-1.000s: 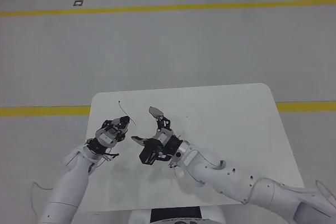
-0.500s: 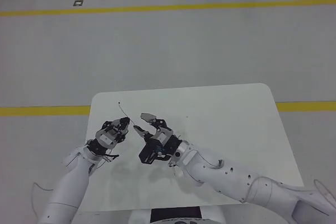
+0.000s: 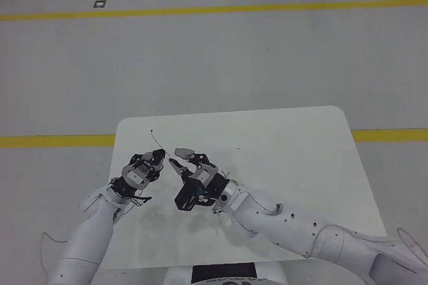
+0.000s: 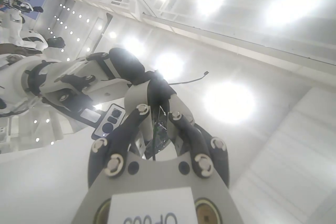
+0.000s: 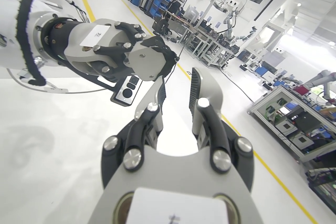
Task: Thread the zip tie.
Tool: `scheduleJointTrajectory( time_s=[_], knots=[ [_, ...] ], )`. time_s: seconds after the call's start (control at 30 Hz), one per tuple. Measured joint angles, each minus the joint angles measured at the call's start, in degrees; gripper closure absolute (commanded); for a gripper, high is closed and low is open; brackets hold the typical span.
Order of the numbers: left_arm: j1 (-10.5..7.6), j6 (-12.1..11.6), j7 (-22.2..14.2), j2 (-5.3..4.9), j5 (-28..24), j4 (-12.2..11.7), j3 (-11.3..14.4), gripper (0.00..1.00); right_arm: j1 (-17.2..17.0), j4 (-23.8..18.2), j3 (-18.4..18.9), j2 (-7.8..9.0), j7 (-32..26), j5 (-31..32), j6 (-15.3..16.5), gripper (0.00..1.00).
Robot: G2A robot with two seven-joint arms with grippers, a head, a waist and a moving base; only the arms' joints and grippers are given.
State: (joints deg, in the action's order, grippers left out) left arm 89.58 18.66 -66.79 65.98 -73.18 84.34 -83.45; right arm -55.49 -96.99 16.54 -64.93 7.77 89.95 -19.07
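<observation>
A thin black zip tie (image 3: 159,142) is held by my left gripper (image 3: 155,158), which is shut on it above the left part of the white table (image 3: 292,142). One end of the tie sticks out past the fingers toward the table's far left corner. In the left wrist view the zip tie (image 4: 189,81) curves away from the shut left gripper (image 4: 158,88). My right gripper (image 3: 180,158) stands open right beside the left one. In the right wrist view the zip tie (image 5: 172,70) runs down from the left gripper (image 5: 155,59) to the open right gripper (image 5: 178,86), close to its nearer finger.
The table's right half (image 3: 307,164) is bare. Its left edge (image 3: 116,146) lies close to the left gripper. A yellow floor line (image 3: 43,140) runs past both sides of the table.
The right gripper has swung left toward the left gripper, and its wide-spread fingers have narrowed, still open. The left gripper and zip tie have stayed in place.
</observation>
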Motion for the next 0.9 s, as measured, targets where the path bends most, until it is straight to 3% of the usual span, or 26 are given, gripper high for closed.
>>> scheduleJointTrajectory(
  time_s=[0.2,0.3,0.43,0.9],
  knots=[
    [0.00,0.00,0.00,0.00,0.00,0.00,0.00,1.00,0.12,0.39,-0.10,-0.45,0.44,0.00,0.15,0.78],
    [0.00,0.00,0.00,0.00,0.00,0.00,0.00,1.00,0.19,0.65,-0.10,-0.67,0.52,0.00,0.42,0.84],
    [0.00,0.00,0.00,0.00,0.00,0.00,0.00,1.00,0.21,0.91,-0.02,-0.94,0.41,0.00,0.60,1.00],
    [0.00,0.00,0.00,0.00,0.00,0.00,0.00,1.00,-0.34,1.57,0.72,-1.29,0.47,0.00,1.01,1.00]
  ],
)
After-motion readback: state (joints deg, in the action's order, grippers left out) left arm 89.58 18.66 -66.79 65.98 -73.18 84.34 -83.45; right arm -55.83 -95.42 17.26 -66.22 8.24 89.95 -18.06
